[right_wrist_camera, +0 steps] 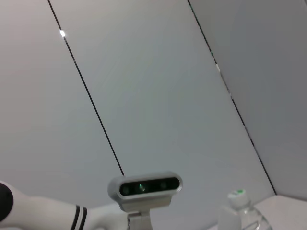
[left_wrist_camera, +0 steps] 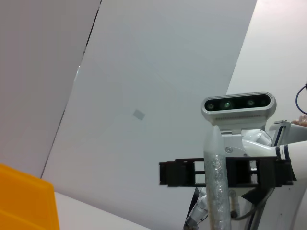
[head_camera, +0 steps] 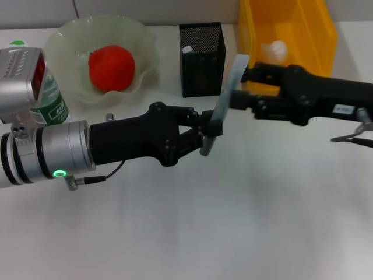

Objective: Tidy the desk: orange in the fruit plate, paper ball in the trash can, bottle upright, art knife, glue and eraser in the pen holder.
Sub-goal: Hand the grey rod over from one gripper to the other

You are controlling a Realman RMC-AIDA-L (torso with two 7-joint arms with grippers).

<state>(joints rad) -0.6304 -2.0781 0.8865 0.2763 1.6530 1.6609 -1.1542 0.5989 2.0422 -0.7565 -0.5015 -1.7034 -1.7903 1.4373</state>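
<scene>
My left gripper (head_camera: 210, 133) is shut on the lower end of the grey art knife (head_camera: 228, 87), which it holds tilted up above the table; the knife (left_wrist_camera: 216, 191) also shows in the left wrist view. The right gripper (head_camera: 240, 87) is open, with its fingertips at the knife's upper half. The orange (head_camera: 111, 67) lies in the fruit plate (head_camera: 145, 44). The bottle (head_camera: 51, 100) stands upright at the left. The paper ball (head_camera: 274, 50) lies in the yellow trash can (head_camera: 326, 35). A white object (head_camera: 187, 49) sits in the black mesh pen holder (head_camera: 201, 64); I cannot tell whether it is the glue or the eraser.
A bare stretch of white table (head_camera: 204, 227) lies in front of both arms. The plate, pen holder and trash can line the back edge. The green-capped bottle (right_wrist_camera: 240, 211) shows in the right wrist view. A loose cable end (head_camera: 352, 137) hangs off the right arm.
</scene>
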